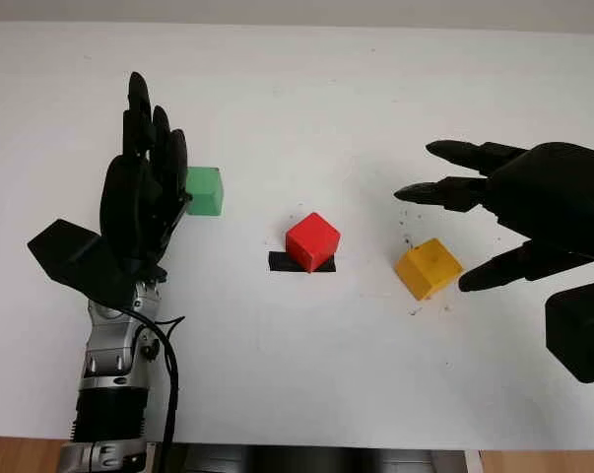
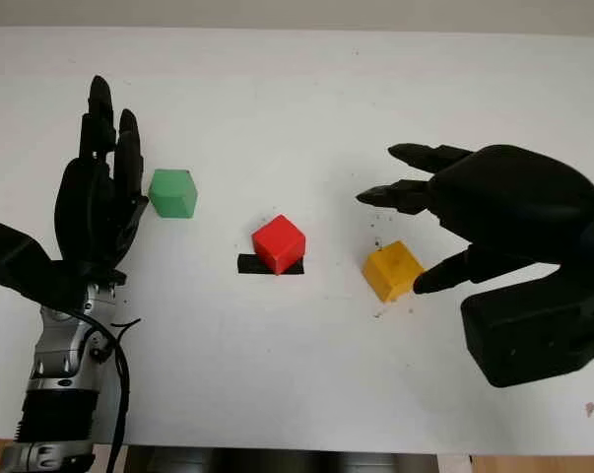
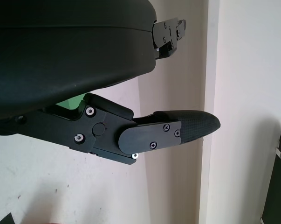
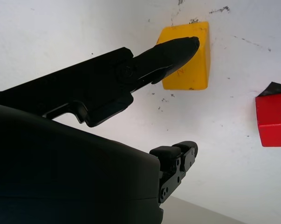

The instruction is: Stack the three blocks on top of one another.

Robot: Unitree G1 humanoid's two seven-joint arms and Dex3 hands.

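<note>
Three blocks lie apart on the white table (image 1: 306, 374). The green block (image 1: 205, 190) is at the left, the red block (image 1: 312, 240) sits in the middle on a strip of black tape (image 1: 285, 262), and the yellow block (image 1: 428, 267) is at the right. My right hand (image 1: 446, 229) is open and holds nothing. It hovers just right of the yellow block, two fingers reaching over it and the thumb (image 1: 484, 279) close by its right corner. In the right wrist view the thumb (image 4: 175, 50) crosses the yellow block (image 4: 194, 74). My left hand (image 1: 151, 148) stands open, upright, right beside the green block's left side.
The red block (image 4: 273, 119) lies a short way left of the yellow one. Small dark specks mark the table around the yellow block. The table's front edge (image 1: 306, 445) runs below both arms. The wall rises behind the far edge.
</note>
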